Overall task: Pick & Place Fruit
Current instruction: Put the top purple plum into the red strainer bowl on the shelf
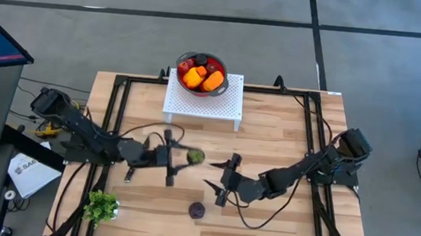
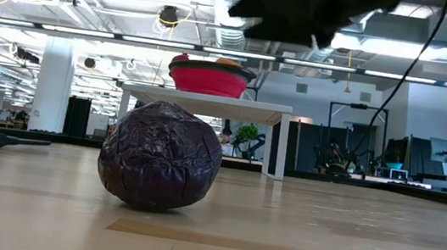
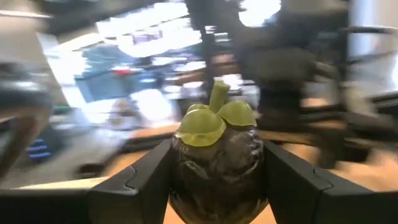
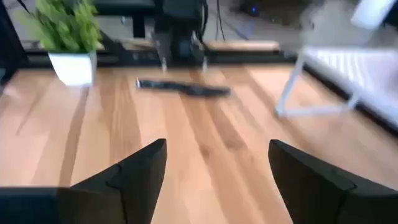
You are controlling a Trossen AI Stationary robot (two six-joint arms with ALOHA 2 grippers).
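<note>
You look down on a wooden table (image 1: pixel 270 131) with two dark arms reaching in toward its middle. Take the white perforated stand (image 1: pixel 204 98) at the table's far edge as your landmark.

On top of that stand sits one red bowl (image 1: pixel 199 73). It holds a heap of fruit (image 1: pixel 202 77): two orange pieces show plainly, with some red and at least one dark piece beside them; the exact number in the heap cannot be told.

Nearer to you than the stand, the left gripper (image 1: pixel 184 158) is raised above the table, its jaws pinching one dark fruit with green cap (image 3: pixel 216 158). In the left wrist view that fruit fills the gap between the two fingers (image 3: pixel 140 186), its green leaves and stem pointing up.

Just beside it, farther from the stand's left end, the right gripper (image 1: pixel 217 178) has its jaws spread wide with nothing between them; the right wrist view shows only bare wood there.

One dark purple fruit (image 1: pixel 197 210) lies alone on the table, well on the near side of the stand and close to the right gripper. One small potted green plant (image 1: pixel 101 205) stands at the near left corner.
</note>
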